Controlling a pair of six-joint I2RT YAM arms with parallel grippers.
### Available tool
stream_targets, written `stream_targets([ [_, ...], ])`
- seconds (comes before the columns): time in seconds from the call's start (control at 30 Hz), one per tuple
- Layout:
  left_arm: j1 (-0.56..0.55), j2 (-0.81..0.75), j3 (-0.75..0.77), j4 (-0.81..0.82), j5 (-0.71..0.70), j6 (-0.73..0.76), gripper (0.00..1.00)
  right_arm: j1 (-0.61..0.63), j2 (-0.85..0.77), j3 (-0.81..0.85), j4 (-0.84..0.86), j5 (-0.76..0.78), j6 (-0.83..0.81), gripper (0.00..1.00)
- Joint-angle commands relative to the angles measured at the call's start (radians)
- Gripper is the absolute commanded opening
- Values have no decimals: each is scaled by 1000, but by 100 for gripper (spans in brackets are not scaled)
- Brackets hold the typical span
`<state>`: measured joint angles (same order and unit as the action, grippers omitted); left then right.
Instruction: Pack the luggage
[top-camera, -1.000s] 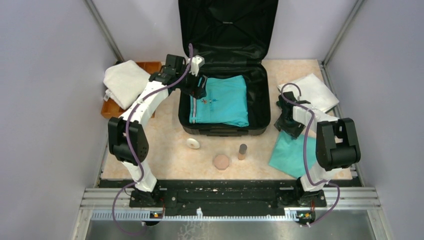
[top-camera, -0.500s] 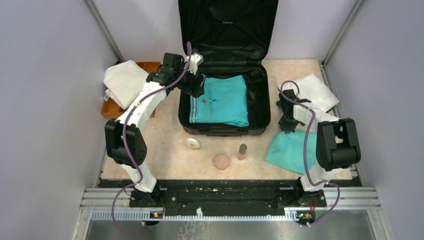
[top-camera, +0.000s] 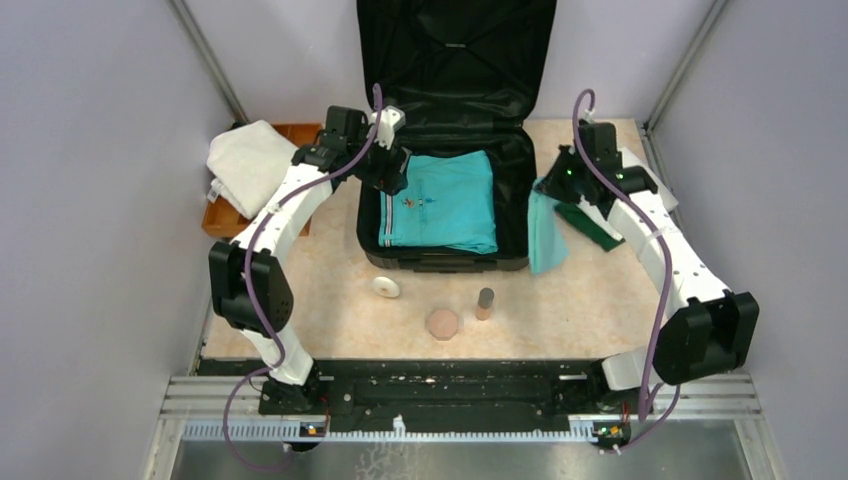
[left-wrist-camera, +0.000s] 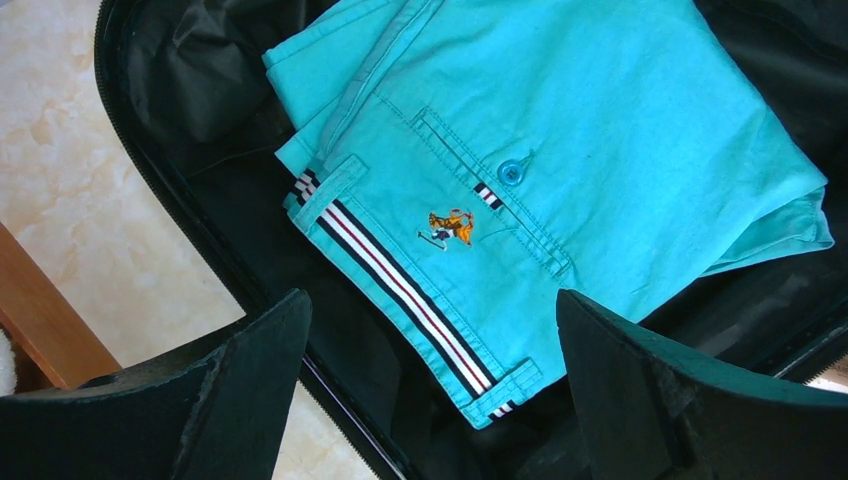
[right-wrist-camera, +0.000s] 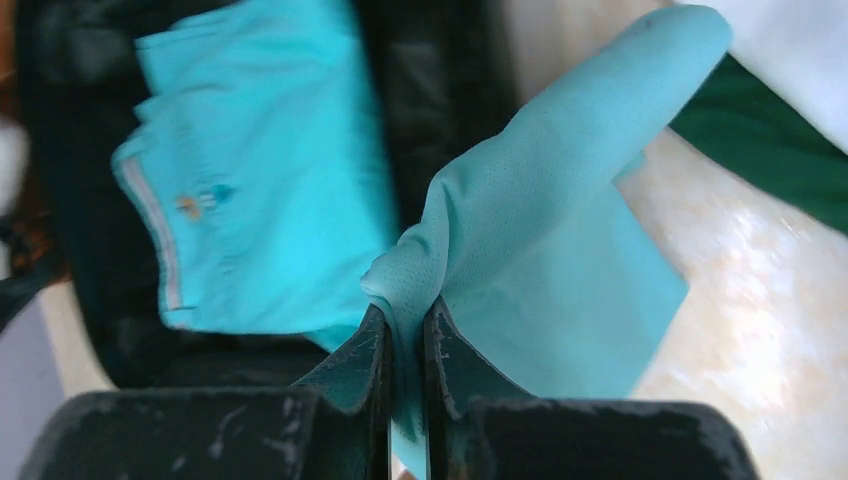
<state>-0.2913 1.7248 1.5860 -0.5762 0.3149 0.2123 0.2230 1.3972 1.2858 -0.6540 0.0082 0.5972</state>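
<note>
While the luggage (top-camera: 517, 215) lies open on the worktop (top-camera: 600, 300) at the far middle, its lid (top-camera: 455, 60) is stood upright behind the base, against the back wall.

Contents: one pair of teal shorts (top-camera: 440, 200), folded, with a striped trim and a small embroidered emblem. Black lining is left bare along the right side of the base.

Right claw (top-camera: 553, 182): clenched on a teal cloth (right-wrist-camera: 530, 200), pinched in a bunched fold between fully closed fingers. The cloth is hung just outside the right rim of the base. The luggage is found to this claw's left, immediately beside it. A short sideways carry over the rim is judged to be what the next move calls for. The right arm is judged the better placed for it, since the load is in its grip.

Left claw (left-wrist-camera: 430, 300): spread wide and holding nothing, poised above the left part of the base, over the waistband of the shorts. No contact with them can be made out.

Other items are noted as follows.
- A dark green garment (top-camera: 590, 225) and a white folded cloth (right-wrist-camera: 800, 40), right of the luggage.
- A wooden tray (top-camera: 300, 135) bearing a white towel (top-camera: 250, 160), at the left.
- A white disc (top-camera: 387, 287), a pinkish round piece (top-camera: 442, 323) and a small cylinder (top-camera: 485, 302), nearer the arm bases.
</note>
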Motion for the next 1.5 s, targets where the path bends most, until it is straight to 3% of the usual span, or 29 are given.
stream_targets([
  [0.0,4,-51,-16,28,-32,4,98,77,56,185,2,-115,-87,0],
  [0.3,3,-60,-28,32,-48,3,98,227,249,391,7,-132,-34,0],
  [0.63,11,-87,-65,46,-58,15,98,306,546,526,26,-120,33,0],
  [0.97,36,-102,-105,47,-38,27,98,403,878,1019,-120,-68,107,0],
  [1.3,44,-119,-170,40,-7,36,98,403,981,1031,-83,103,407,0],
  [1.33,44,-120,-180,46,-3,30,98,402,996,1033,-63,91,412,7],
  [1.43,44,-114,-191,43,36,17,98,399,1065,1123,-42,38,392,43],
  [1.47,44,-110,-194,39,49,13,98,395,1096,1187,-58,18,372,50],
])
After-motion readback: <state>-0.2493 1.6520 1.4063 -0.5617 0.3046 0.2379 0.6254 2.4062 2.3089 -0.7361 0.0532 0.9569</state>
